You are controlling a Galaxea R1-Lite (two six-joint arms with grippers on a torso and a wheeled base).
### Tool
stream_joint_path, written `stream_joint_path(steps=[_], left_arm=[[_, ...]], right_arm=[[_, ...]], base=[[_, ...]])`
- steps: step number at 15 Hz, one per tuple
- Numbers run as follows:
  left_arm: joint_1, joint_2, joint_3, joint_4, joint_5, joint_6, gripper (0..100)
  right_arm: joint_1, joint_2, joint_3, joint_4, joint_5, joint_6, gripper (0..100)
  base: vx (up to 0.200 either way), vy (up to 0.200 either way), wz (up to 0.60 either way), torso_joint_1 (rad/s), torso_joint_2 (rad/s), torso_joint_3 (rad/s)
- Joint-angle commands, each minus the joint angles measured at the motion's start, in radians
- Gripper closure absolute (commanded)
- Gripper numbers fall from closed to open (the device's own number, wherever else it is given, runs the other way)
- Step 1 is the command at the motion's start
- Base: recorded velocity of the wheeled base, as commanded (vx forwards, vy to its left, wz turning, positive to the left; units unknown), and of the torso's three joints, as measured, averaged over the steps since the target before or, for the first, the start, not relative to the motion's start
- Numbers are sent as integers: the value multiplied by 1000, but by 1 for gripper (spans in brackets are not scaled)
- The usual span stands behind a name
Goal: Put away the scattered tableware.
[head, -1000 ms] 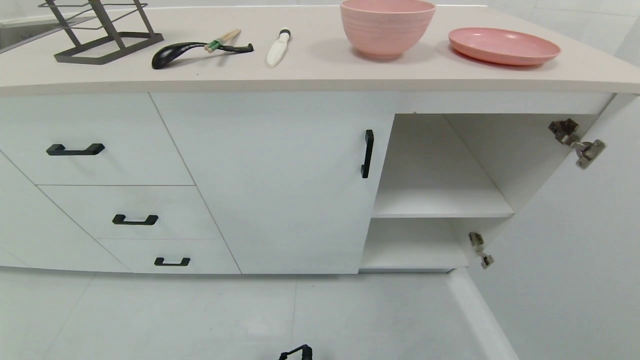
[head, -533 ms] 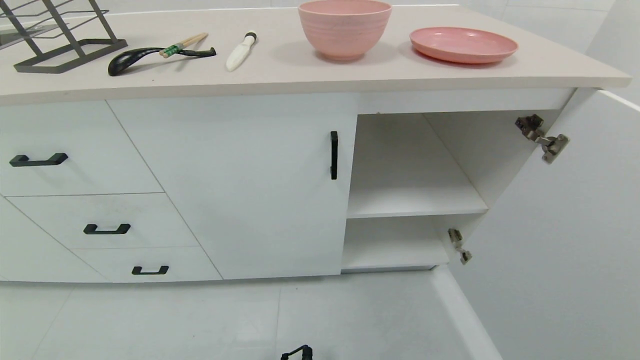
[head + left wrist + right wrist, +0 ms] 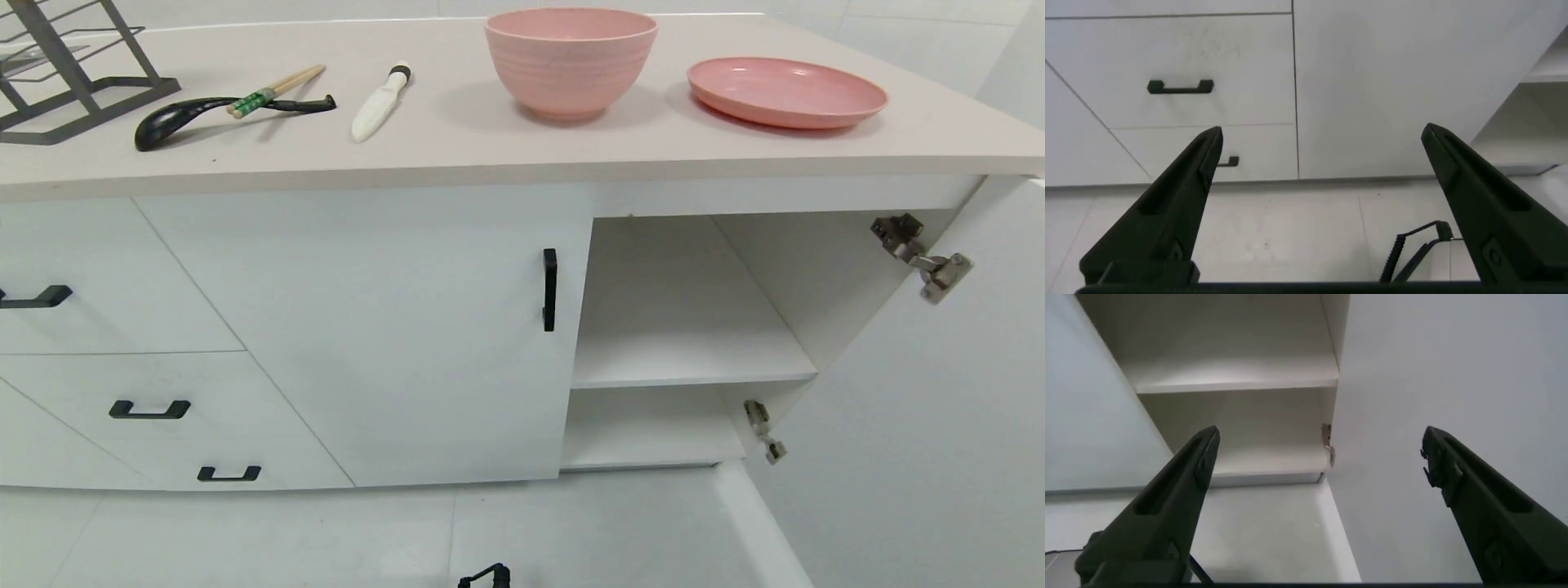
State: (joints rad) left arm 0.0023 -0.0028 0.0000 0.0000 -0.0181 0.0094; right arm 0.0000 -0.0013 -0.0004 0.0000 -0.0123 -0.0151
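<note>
Bowl (image 3: pixel 571 61) upright on table (image 3: pixel 490 155). Right of bowl, apart: plate (image 3: pixel 786 91). Left of bowl, in order: knife (image 3: pixel 378 104), chopsticks (image 3: pixel 273 88) laid across spoon (image 3: pixel 188 114) handle, rack (image 3: pixel 73 82). Below bowl: cupboard (image 3: pixel 694 359) standing open. Left fingers (image 3: pixel 1184 204) released, empty, well below bowl, facing drawers (image 3: pixel 1180 69). Right fingers (image 3: pixel 1176 498) released, empty, facing cupboard.

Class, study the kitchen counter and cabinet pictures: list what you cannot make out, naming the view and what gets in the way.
1. Rack, head view: cut off by the top and left edges.
2. Bowl, head view: its own near wall hides its inside bottom.
3. Chopsticks, head view: too small to count where they cross the spoon.
4. Drawers and shut cabinet door, head view: their fronts hide whatever is inside.
</note>
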Motion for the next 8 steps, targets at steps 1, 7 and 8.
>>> stream_joint_path(steps=[1, 7, 8], left_arm=[[1, 3, 0, 0, 1, 0, 0], [1, 3, 0, 0, 1, 0, 0], [1, 3, 0, 0, 1, 0, 0]], right_arm=[[0, 1, 0, 0, 0, 0, 0], [0, 1, 0, 0, 0, -2, 0], [0, 1, 0, 0, 0, -2, 0]], base=[[200, 0, 0, 7, 2, 2], [33, 0, 0, 85, -55, -29], [0, 0, 0, 237, -27, -110]])
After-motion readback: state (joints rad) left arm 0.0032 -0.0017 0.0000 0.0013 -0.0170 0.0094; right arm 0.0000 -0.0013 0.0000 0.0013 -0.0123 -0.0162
